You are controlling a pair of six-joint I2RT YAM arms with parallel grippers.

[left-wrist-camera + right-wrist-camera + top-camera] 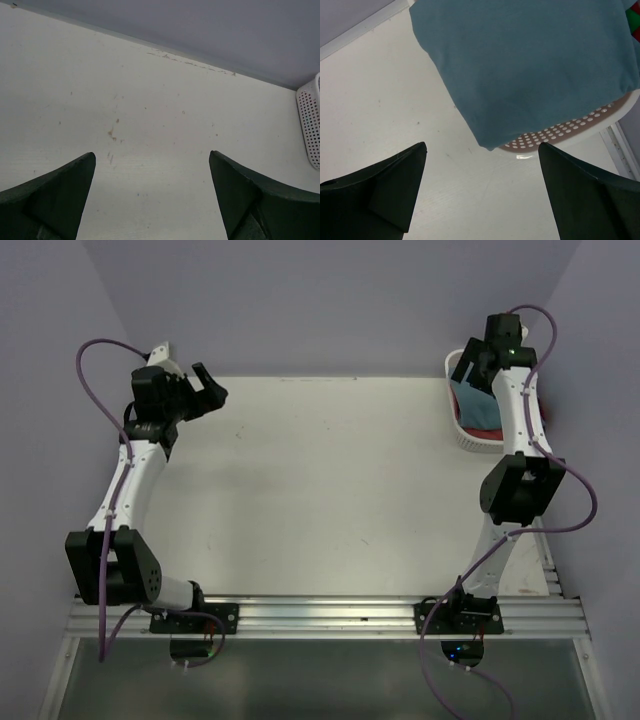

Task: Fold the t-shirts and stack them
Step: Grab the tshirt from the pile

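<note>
Right end effector (481, 147), spread wide, hovers near teal t-shirt (530, 65) draped over basket (560, 132)

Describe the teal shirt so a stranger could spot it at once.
On the white table, go to the far right corner, where a white slotted basket sits. The teal shirt lies on top in it. It is the big blue-green cloth, while the red shirt shows only as an edge beneath it.
</note>
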